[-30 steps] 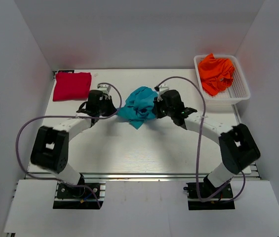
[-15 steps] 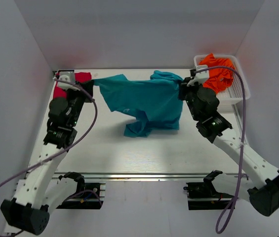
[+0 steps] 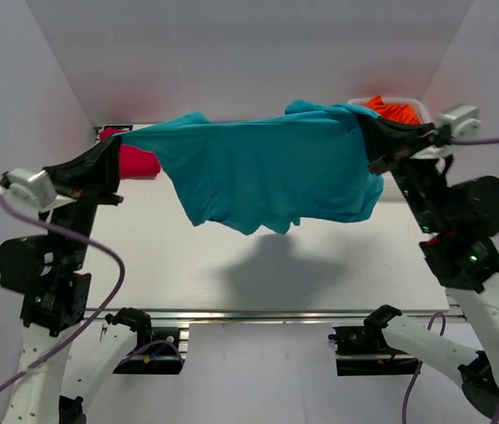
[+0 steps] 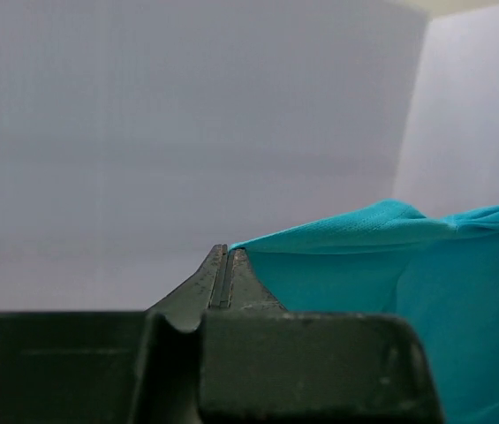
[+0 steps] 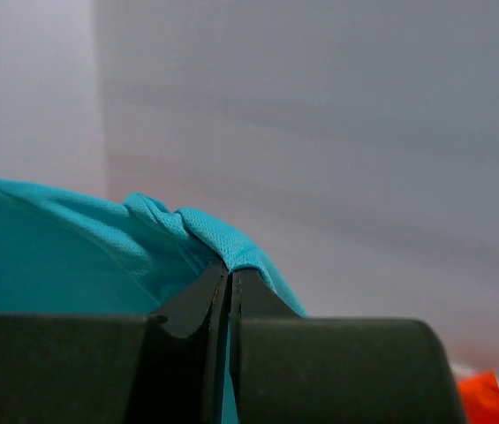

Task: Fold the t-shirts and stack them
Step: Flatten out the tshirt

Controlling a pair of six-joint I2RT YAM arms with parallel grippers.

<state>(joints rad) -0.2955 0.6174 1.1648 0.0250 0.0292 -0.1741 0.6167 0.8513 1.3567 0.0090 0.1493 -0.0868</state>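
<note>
The teal t-shirt (image 3: 267, 172) hangs stretched in the air between both arms, high above the table. My left gripper (image 3: 117, 146) is shut on its left edge, and the same cloth (image 4: 381, 265) runs off the shut fingertips in the left wrist view. My right gripper (image 3: 366, 128) is shut on the right edge, where teal fabric (image 5: 99, 256) bunches over its fingertips. A crimson red t-shirt (image 3: 139, 162) lies at the table's back left, mostly hidden by the left arm and the teal cloth. An orange t-shirt (image 3: 395, 109) peeks out at the back right.
A white basket (image 3: 399, 97) holds the orange shirt at the back right corner, largely covered by the right arm. White walls enclose the table (image 3: 231, 274) on three sides. The teal shirt's shadow falls on the middle of the table.
Both arms have risen and spread apart, lifting the teal shirt from a bunched heap on the table into a wide sheet held in the air.
</note>
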